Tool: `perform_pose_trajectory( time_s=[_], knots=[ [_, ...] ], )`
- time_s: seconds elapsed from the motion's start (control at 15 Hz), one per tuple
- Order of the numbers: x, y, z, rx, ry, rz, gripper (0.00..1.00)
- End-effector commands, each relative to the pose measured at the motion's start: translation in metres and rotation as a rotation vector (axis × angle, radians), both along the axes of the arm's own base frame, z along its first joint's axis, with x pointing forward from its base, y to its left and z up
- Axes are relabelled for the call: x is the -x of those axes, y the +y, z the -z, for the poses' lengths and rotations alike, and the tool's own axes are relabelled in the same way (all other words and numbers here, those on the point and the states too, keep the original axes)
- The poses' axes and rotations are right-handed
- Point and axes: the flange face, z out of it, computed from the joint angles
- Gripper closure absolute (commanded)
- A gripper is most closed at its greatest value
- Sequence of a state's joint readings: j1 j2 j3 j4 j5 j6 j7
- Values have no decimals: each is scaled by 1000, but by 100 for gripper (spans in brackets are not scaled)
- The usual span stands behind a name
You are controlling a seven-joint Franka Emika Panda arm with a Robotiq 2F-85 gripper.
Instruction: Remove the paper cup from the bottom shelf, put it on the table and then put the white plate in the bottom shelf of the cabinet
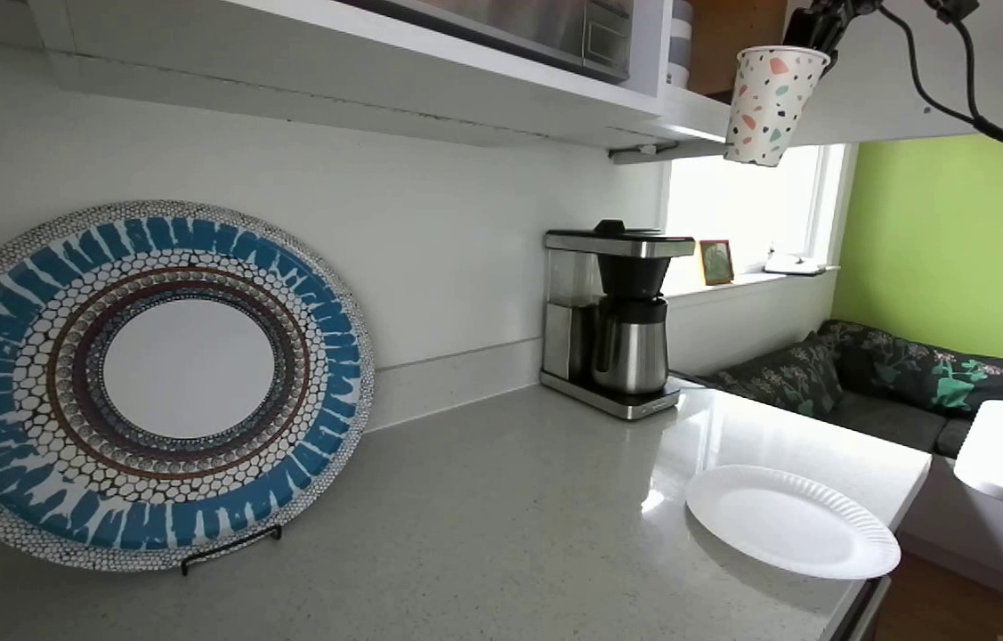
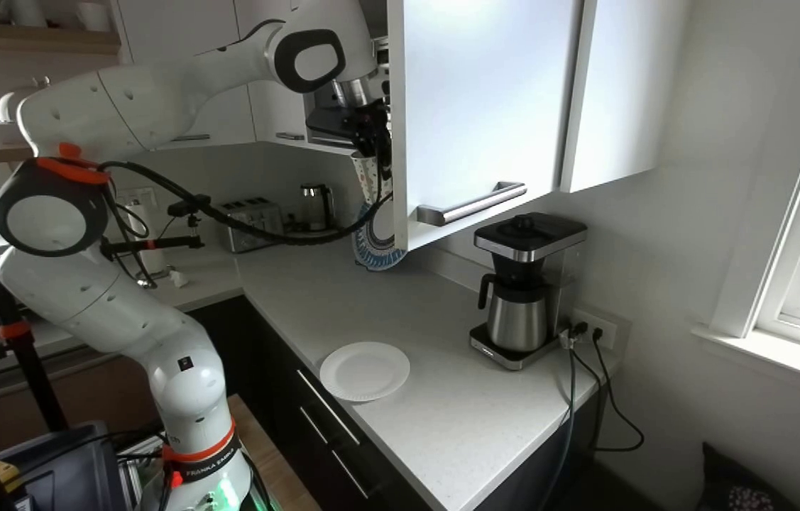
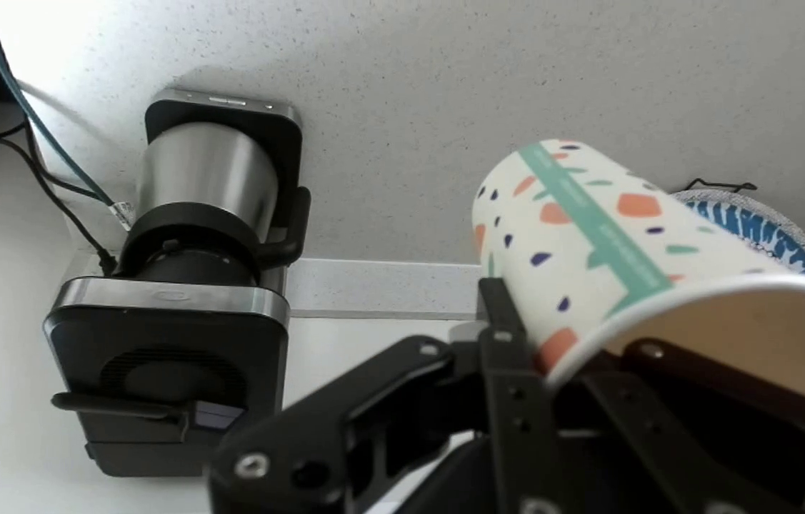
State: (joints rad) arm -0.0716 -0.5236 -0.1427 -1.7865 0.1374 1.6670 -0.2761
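1. Gripper point(image 2: 374, 145) at upper centre of an exterior view, clamped on the paper cup point(image 2: 365, 174) at its rim. Wrist view: one finger point(image 3: 495, 307) outside the cup wall, the other reaching into the mouth.
2. Same paper cup at upper right point(image 1: 770, 109) in an exterior view: up in the air, mouth upward, slightly tilted, base toward lower left. Orange, green and dark speckles.
3. White plate point(image 1: 790, 521), lower right: lying flat on the table point(image 1: 465, 534), rim right at the edge.
4. Cabinet point(image 2: 492, 92) at upper right of centre, metal bar handle point(image 2: 470, 204) low on its door. Bottom shelf point(image 1: 359, 80) runs across the top of the frame; cup near its right end, cannot tell whether touching.
5. Coffee maker point(image 1: 612, 320) right of centre, against the wall, steel jug in place; at left in the wrist view.
6. Blue-and-brown patterned plate point(image 1: 190, 369) upright at left, black stand point(image 1: 230, 549) under it.
7. White arm point(image 2: 116, 106) fills the left of an exterior view, bending over toward the cabinet.
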Motion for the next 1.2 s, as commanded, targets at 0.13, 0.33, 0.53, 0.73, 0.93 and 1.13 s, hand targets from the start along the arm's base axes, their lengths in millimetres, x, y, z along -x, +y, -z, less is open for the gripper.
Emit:
perform_pose_trajectory(
  time_s=[0.13, 0.33, 0.53, 0.73, 0.93, 1.13],
  knots=[
    [-12, 77, 34, 34, 84, -137, 100],
    [-22, 114, 68, 57, 92, -212, 100],
    [-31, 142, 113, 45, 82, -251, 100],
    [-36, 166, 155, 42, 94, -294, 100],
    [-39, 184, 192, 66, 96, -314, 100],
    [-39, 197, 226, 69, 95, -335, 100]
  ],
)
